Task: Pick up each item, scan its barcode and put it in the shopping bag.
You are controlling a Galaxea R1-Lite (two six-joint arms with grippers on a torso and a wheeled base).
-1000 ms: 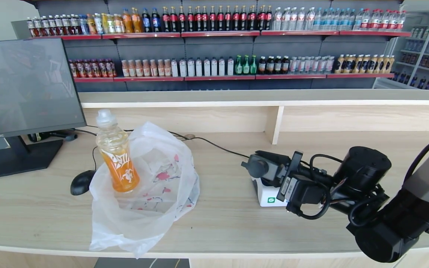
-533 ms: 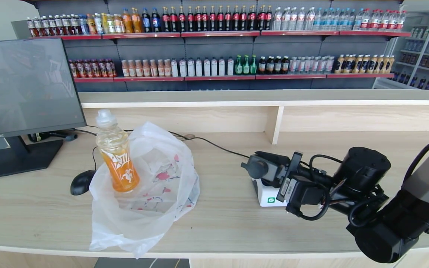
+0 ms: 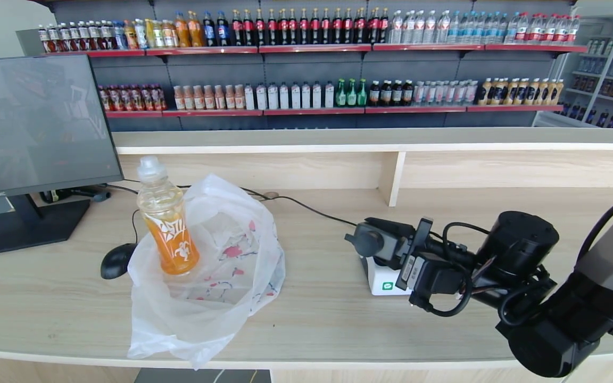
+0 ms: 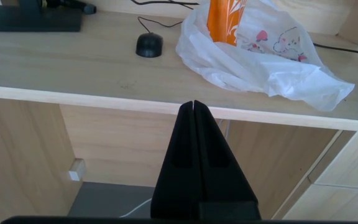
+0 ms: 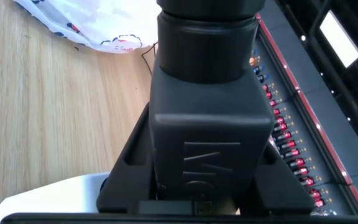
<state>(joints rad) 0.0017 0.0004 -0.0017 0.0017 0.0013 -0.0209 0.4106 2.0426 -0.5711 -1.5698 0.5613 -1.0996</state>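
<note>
Black left gripper [image 4: 193, 107], pressed closed, faces the counter [image 4: 73, 71].

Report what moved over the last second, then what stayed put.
Barely anything: the right tool, shut on the black bottle, sank very slightly toward the white barcode scanner. Nothing was taken hold of or let go. The orange drink bottle stands in the shopping bag as before, and the mouse has not shifted.
</note>
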